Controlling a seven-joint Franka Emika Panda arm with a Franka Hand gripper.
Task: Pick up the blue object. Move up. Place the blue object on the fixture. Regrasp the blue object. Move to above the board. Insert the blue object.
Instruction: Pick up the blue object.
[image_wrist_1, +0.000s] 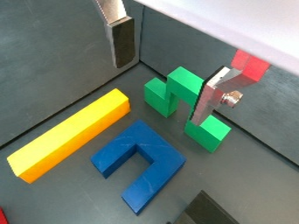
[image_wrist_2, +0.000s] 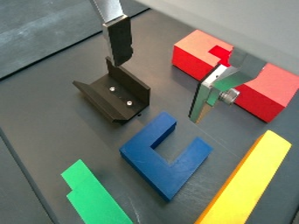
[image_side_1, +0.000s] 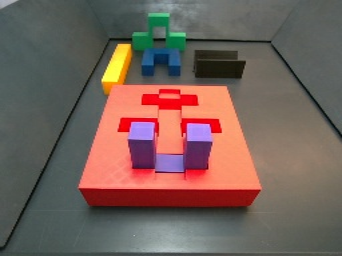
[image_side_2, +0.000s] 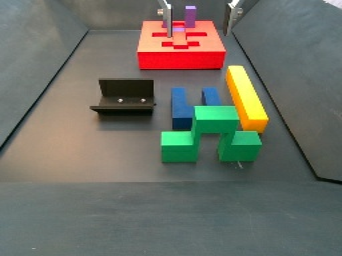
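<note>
The blue object lies flat on the dark floor between the yellow bar and the green block; it also shows in the other views. The fixture stands beside it, empty, and shows in both side views. The red board lies apart from them. My gripper hangs open and empty well above the floor, over the blue object and the green block. Its fingertips just show at the top edge of a side view.
A long yellow bar lies along the blue object. A green block sits a little apart from the blue object. A purple U-shaped block stands in the board. Grey walls enclose the floor.
</note>
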